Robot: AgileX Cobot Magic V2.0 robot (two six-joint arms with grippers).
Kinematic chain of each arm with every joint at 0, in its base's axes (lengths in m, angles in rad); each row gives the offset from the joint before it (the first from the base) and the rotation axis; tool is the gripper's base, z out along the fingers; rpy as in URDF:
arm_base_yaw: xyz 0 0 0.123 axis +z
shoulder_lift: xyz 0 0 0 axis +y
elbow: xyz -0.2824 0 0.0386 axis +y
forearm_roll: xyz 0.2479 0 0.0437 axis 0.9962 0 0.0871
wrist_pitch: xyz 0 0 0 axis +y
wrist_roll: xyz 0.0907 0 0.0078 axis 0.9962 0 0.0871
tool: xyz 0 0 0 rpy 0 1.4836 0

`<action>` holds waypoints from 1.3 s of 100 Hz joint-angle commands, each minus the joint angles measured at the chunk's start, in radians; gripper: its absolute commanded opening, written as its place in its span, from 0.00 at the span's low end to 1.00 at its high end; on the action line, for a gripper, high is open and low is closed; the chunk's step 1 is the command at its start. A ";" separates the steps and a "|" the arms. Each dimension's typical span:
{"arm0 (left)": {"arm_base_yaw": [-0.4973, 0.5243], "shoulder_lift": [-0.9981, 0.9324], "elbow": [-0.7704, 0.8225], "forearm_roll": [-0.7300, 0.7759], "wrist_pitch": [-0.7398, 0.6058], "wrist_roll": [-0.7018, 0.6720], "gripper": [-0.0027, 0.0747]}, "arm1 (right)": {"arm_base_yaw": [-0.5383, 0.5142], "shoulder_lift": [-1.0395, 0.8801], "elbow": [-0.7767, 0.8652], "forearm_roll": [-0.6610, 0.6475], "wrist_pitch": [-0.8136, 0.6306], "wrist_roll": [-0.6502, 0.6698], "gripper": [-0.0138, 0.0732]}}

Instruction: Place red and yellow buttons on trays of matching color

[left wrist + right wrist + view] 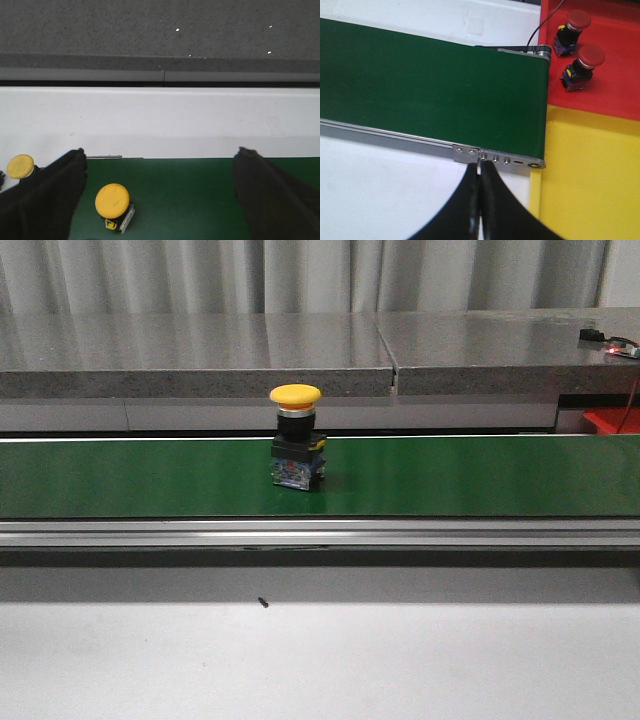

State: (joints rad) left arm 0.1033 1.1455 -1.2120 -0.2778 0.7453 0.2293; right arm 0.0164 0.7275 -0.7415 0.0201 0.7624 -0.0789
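A yellow button [296, 436] stands upright on the green conveyor belt [150, 478], its mushroom cap on top of a black collar and a blue-and-clear switch block. It sits around the middle of the belt's depth. Along the belt's near edge runs a silver metal rail [400, 532], and on the near side of that rail lies the pale surface [400, 660], with a small dark speck [263, 603] on it. Behind the belt a grey stone-look ledge [200, 355] spans the scene.

In the left wrist view, the left pincer [160, 192] is spread wide, its two black fingers [45, 195] well apart and holding nothing. The yellow button [112, 201] rests on the belt just beside one finger, inside the gap. A second yellow button [20, 166] sits off the belt's end, outside that same finger.

In the right wrist view, the right pincer [480, 172] is closed together with nothing between its fingers, its tips near the bolted end of the rail. Just past the belt's end lie a red tray [620, 90] and a yellow tray [590, 180] side by side. Two red buttons [581, 67] stand on the red tray, near the belt's end. The visible part of the yellow tray holds no button.
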 commanded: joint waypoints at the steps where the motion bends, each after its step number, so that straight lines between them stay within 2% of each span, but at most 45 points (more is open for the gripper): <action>1: -0.033 -0.116 0.063 -0.019 -0.126 0.002 0.76 | -0.007 -0.006 -0.027 -0.007 -0.064 0.002 0.08; 13: -0.049 -0.244 0.208 -0.019 -0.196 0.002 0.76 | -0.007 -0.006 -0.027 -0.007 -0.064 0.002 0.08; 31: -0.049 -0.434 0.418 -0.020 -0.206 0.002 0.76 | -0.007 -0.006 -0.027 -0.007 -0.064 0.002 0.08; 43: -0.049 -0.561 0.532 -0.020 -0.209 0.002 0.69 | -0.007 -0.006 -0.027 -0.007 -0.064 0.002 0.08; 57: -0.047 -0.678 0.618 -0.020 -0.209 0.002 0.49 | -0.007 -0.005 -0.027 -0.006 -0.094 0.002 0.08; 80: -0.047 -0.736 0.653 -0.020 -0.213 0.002 0.02 | -0.007 -0.003 -0.027 0.005 -0.095 0.002 0.08; 99: -0.047 -0.736 0.653 -0.020 -0.215 0.002 0.01 | -0.007 -0.003 -0.027 0.012 -0.093 0.002 0.08; 116: -0.047 -0.736 0.653 -0.020 -0.215 0.002 0.01 | -0.007 -0.003 -0.027 0.078 -0.081 0.002 0.09; 123: -0.047 -0.736 0.653 -0.020 -0.215 0.002 0.01 | -0.007 -0.003 -0.027 0.100 -0.068 0.001 0.15; 130: -0.047 -0.736 0.653 -0.020 -0.215 0.002 0.01 | -0.007 -0.003 -0.027 0.110 -0.062 0.001 0.27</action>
State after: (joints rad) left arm 0.0607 0.4029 -0.5328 -0.2778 0.6134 0.2335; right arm 0.0164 0.7275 -0.7415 0.1059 0.7451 -0.0789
